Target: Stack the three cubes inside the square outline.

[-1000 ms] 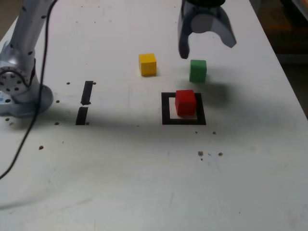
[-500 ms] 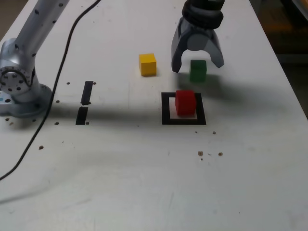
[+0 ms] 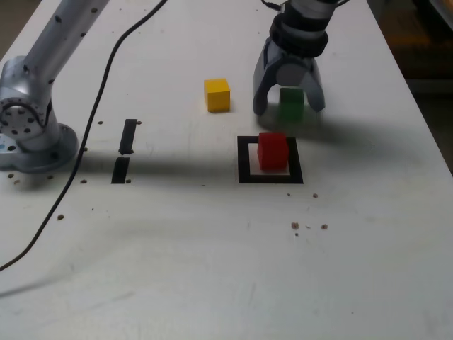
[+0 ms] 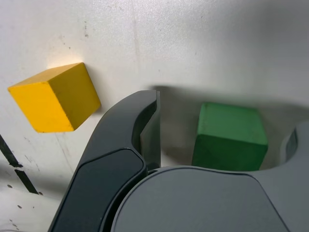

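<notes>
The red cube [image 3: 272,151] sits inside the black square outline [image 3: 245,161] on the white table. Behind it, the green cube [image 3: 291,103] [image 4: 229,137] rests on the table between the two fingers of my gripper [image 3: 289,108] [image 4: 219,133]. The jaws stand open, one finger on each side of the cube, with a gap showing in the wrist view. The yellow cube [image 3: 217,95] [image 4: 54,97] lies apart, toward the exterior view's left of the gripper.
Two short black strips [image 3: 125,150] lie on the table toward the exterior view's left. The arm's base [image 3: 28,127] stands at the left edge with a black cable [image 3: 92,106] trailing across the table. Small dark specks [image 3: 309,227] dot the surface in front of the outline.
The gripper has come down from above the table and now straddles the green cube near the surface. Its jaws have narrowed a little. The cubes have not moved.
</notes>
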Available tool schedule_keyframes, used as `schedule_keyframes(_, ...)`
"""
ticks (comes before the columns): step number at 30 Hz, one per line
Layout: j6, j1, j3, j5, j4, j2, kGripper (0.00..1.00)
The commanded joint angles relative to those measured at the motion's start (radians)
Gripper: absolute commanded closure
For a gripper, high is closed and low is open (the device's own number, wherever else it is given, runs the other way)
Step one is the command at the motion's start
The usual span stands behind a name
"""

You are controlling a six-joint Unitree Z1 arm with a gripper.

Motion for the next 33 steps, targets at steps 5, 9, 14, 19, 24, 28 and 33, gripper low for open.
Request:
schedule_keyframes(5, 0.0, 0.002, -0.021, 0.003, -0.021, 0.01, 0.17)
schedule_keyframes(9, -0.001, 0.002, -0.059, 0.001, -0.017, 0.01, 0.32)
schedule_keyframes(14, -0.015, 0.002, -0.072, 0.004, -0.013, 0.008, 0.51)
schedule_keyframes(19, -0.025, 0.002, -0.06, 0.004, -0.011, -0.002, 0.4)
schedule_keyframes(24, -0.004, 0.003, -0.042, 0.0, -0.005, -0.017, 0.11)
schedule_keyframes(28, 0.0, 0.003, -0.041, 0.0, 0.017, -0.085, 0.02)
schedule_keyframes(33, 0.002, 0.009, -0.039, 0.015, 0.082, -0.201, 0.0)
